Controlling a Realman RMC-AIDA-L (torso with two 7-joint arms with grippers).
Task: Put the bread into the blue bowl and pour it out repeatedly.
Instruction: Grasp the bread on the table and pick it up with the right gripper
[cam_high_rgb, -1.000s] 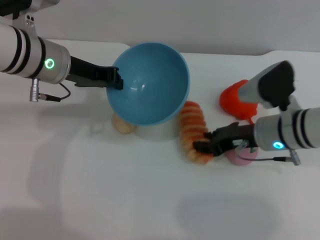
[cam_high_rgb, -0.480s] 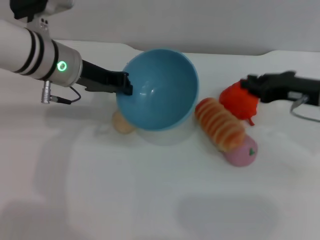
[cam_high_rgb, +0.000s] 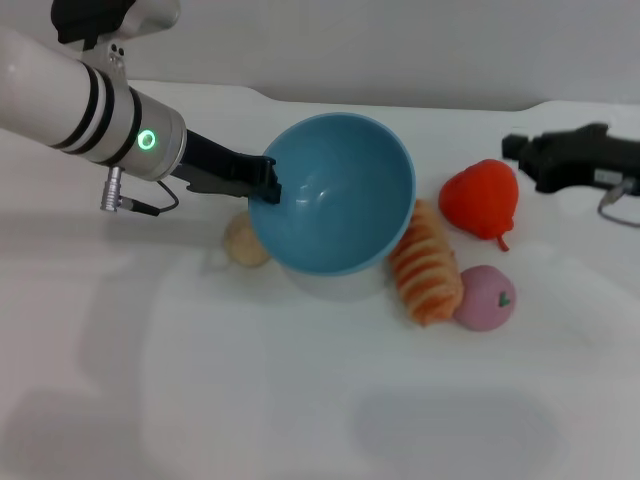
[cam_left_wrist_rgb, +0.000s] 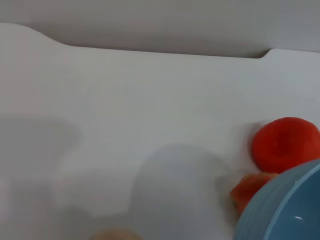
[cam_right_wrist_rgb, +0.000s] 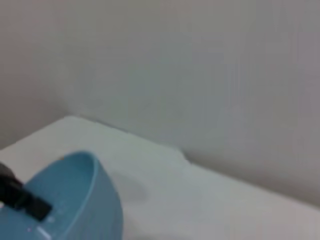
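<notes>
My left gripper (cam_high_rgb: 268, 187) is shut on the near-left rim of the blue bowl (cam_high_rgb: 340, 195) and holds it tilted above the table, its empty inside facing up and right. The bread (cam_high_rgb: 427, 265) lies on the table just right of the bowl, against a pink ball (cam_high_rgb: 485, 297). My right gripper (cam_high_rgb: 525, 152) hangs raised at the right edge, beyond the red toy fruit (cam_high_rgb: 480, 198), holding nothing. The bowl (cam_left_wrist_rgb: 285, 212), bread end (cam_left_wrist_rgb: 247, 187) and red fruit (cam_left_wrist_rgb: 285, 144) show in the left wrist view. The bowl (cam_right_wrist_rgb: 70, 200) also shows in the right wrist view.
A small round beige ball (cam_high_rgb: 244, 243) lies on the white table (cam_high_rgb: 300, 400) under the bowl's left side. The table's back edge meets a grey wall (cam_high_rgb: 400, 50).
The right gripper has let go of the bread and pulled back up and to the right. The bread now lies turned on the table. The left arm has carried the bowl rightward.
</notes>
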